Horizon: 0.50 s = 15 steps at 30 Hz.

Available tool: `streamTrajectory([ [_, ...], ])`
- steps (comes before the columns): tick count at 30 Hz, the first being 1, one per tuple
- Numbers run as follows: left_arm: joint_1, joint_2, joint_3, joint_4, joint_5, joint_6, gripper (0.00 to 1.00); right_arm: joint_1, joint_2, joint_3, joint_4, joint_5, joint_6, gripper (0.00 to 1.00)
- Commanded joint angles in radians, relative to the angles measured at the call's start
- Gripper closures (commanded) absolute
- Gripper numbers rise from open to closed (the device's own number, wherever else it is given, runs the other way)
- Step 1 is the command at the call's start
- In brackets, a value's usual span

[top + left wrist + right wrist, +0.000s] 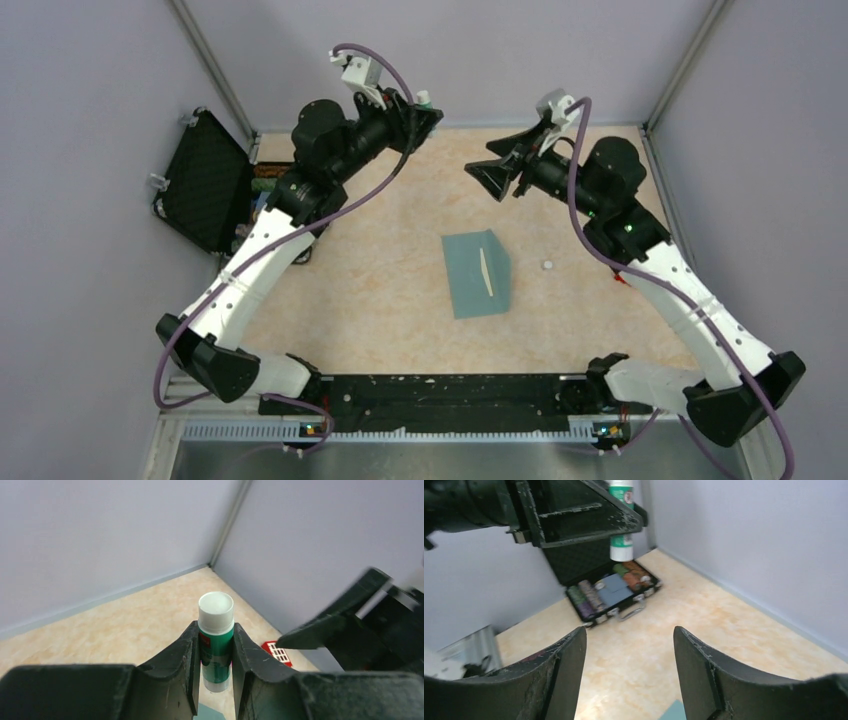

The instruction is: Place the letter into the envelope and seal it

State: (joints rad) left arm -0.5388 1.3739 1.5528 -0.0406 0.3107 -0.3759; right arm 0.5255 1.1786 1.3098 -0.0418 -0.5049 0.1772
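Left claw grips a glue stick upright. Right claw stands open and empty. The envelope lies flat mid-bench, well apart from both. Judged light, thin, limp and prone to sliding; best pinned flat and taken by the flap edge.

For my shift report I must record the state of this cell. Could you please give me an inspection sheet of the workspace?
Surface: beige marbled tabletop, no spill seen.
Job's things: teal envelope flat at mid-table, a white strip on it; no separate letter seen.
Clutter: open black case at the left edge; small white round piece right of the envelope.
Grippers: left gripper shut on a glue stick; right gripper open, empty.
Cables: purple cables run along both arms.
Surroundings: grey walls, metal corner posts.
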Motion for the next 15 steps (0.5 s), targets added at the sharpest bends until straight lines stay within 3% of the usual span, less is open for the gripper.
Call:
streamTrajectory([
  [1,-0.053,-0.026,0.075,-0.017,-0.334,-0.046,1.0,0.071,-0.1,-0.132,0.18,0.371,-0.12,0.37],
  [6,-0.085,0.003,0.106,-0.006,-0.291,-0.115,1.0,0.12,-0.025,-0.065,0.209,0.381,-0.11,0.44],
  [15,-0.094,0.001,0.025,0.08,-0.157,-0.152,1.0,0.14,0.039,0.005,0.268,0.277,-0.061,0.45],
])
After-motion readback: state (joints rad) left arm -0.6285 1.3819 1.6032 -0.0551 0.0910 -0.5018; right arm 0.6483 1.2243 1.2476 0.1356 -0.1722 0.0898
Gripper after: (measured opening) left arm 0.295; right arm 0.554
